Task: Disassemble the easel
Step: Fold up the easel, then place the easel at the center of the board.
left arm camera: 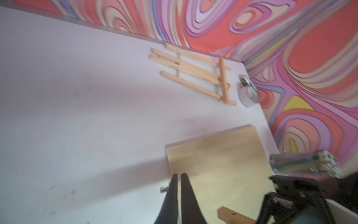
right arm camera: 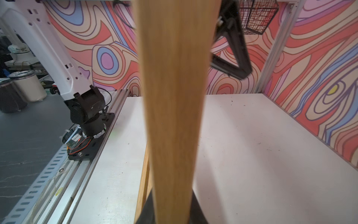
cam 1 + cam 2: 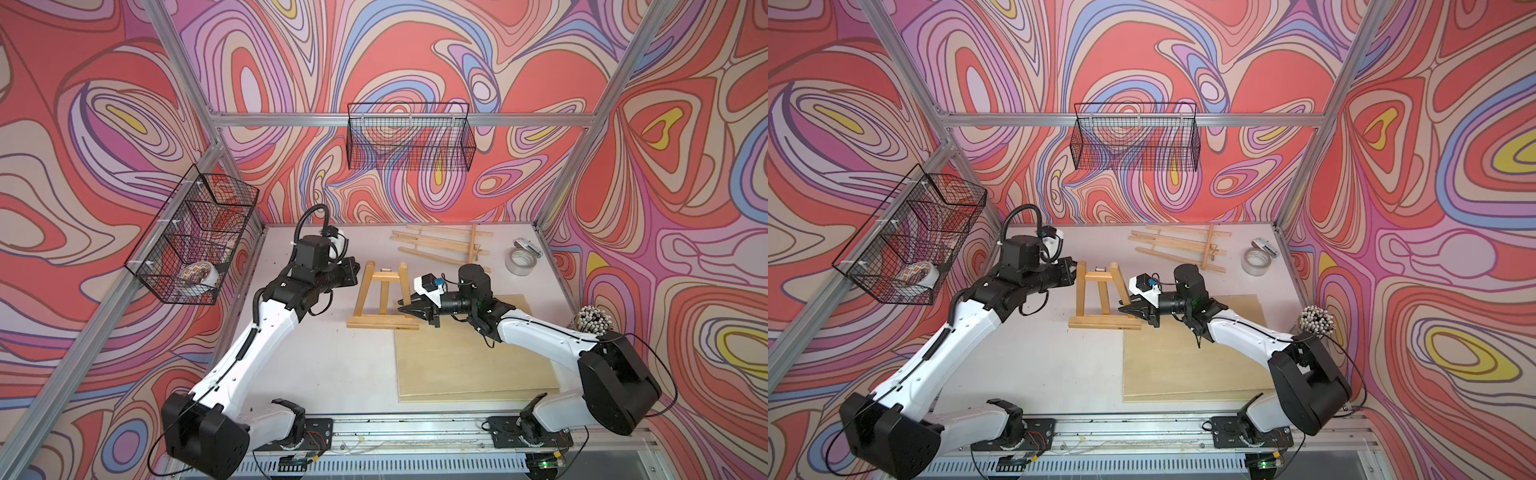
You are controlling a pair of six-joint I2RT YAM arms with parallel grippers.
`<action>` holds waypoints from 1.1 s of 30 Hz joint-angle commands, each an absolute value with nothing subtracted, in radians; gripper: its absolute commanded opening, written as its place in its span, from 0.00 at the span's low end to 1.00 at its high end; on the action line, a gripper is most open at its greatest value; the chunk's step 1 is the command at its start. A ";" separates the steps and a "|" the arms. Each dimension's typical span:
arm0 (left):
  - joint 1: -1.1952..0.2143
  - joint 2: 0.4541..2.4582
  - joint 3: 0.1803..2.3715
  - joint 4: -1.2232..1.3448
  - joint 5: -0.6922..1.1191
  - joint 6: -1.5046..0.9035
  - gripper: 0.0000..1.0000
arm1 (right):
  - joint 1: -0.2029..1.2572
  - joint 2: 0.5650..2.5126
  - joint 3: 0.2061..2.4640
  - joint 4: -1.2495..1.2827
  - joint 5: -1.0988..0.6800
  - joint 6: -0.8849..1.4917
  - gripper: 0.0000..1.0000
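In both top views the right hand [image 3: 405, 310] is clamping the raised easel's [image 3: 365, 291] nearest leg [image 3: 405, 286], seemingly holding the frame up off the bench [image 3: 316, 365], while the left hand [image 3: 352, 271] is hovering clenched and empty just beside the opposite leg's top. In the left wrist view its fingers [image 1: 187, 194] are pressing together on nothing, an easel end [image 1: 230, 214] showing just beside them. In the right wrist view the leg [image 2: 170, 116] is rising from between the right hand's fingers, likely pinned for pulling apart.
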State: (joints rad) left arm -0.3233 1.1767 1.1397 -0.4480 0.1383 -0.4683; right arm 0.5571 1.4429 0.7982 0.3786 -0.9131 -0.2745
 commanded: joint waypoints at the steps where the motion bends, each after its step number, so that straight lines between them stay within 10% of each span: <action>1: -0.316 1.102 1.105 -0.504 -0.172 -0.477 0.12 | 0.551 1.422 0.805 0.441 -0.890 -0.237 0.00; 15: -0.322 0.717 0.857 -0.203 -0.317 -0.464 0.21 | 0.555 1.580 0.924 0.629 -0.710 0.250 0.00; 33: -0.341 0.718 0.861 -0.210 -0.352 -0.435 0.26 | 0.770 2.217 1.508 0.480 -0.476 0.936 0.00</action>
State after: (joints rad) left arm -0.3351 0.7181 0.8543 -0.2260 -0.3302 -0.4477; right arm 0.7681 2.1506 1.4464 0.3908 -0.4942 0.7589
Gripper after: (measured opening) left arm 0.258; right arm 0.172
